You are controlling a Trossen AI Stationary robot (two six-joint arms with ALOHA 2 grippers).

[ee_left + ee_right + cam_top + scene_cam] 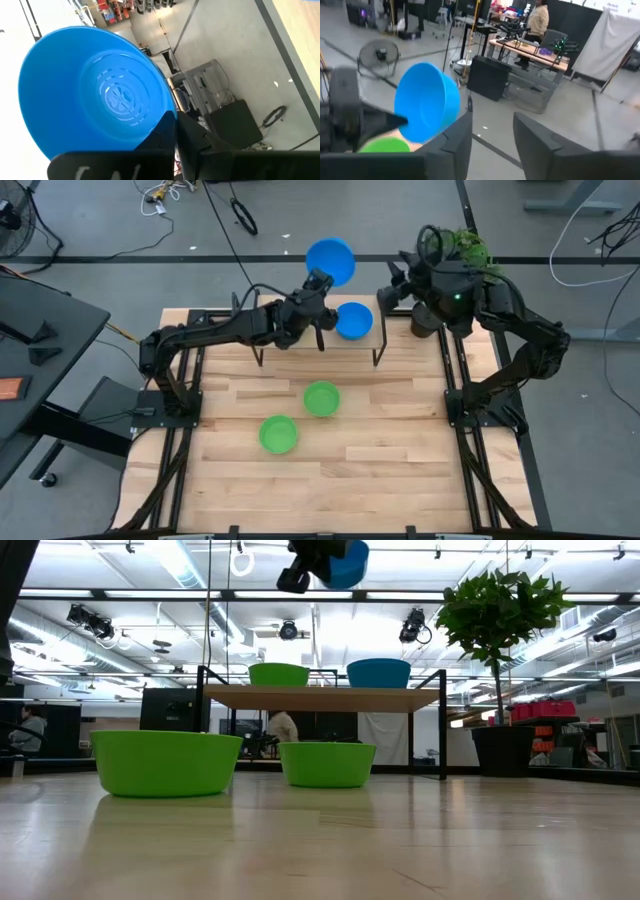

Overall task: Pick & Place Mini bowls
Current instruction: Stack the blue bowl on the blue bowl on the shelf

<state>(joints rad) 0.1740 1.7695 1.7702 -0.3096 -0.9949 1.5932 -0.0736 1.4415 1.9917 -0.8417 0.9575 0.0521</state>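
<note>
My left gripper (318, 281) is shut on a blue mini bowl (330, 260), held high over the table's far edge and seen at the top of the low view (345, 562). A second blue bowl (353, 320) and a green bowl (278, 673) stand on a raised wooden shelf (325, 697). Two green bowls (321, 398) (278, 434) rest on their bases on the table. My right gripper (392, 287) is open beside the held bowl, to its right, with nothing between its fingers (492, 120). My left gripper pinches the blue bowl's rim (167, 116) between its two shut fingers. One finger (162, 132) lies over the inner wall; the other is just outside the rim. The bowl is lifted clear and tipped on its side, its hollow facing back toward the gripper.
A potted green plant (465, 245) stands at the far right corner, behind my right arm. The shelf's black legs (380, 345) stand on the far half of the table. The table's near edge is bare wood (400, 470).
</note>
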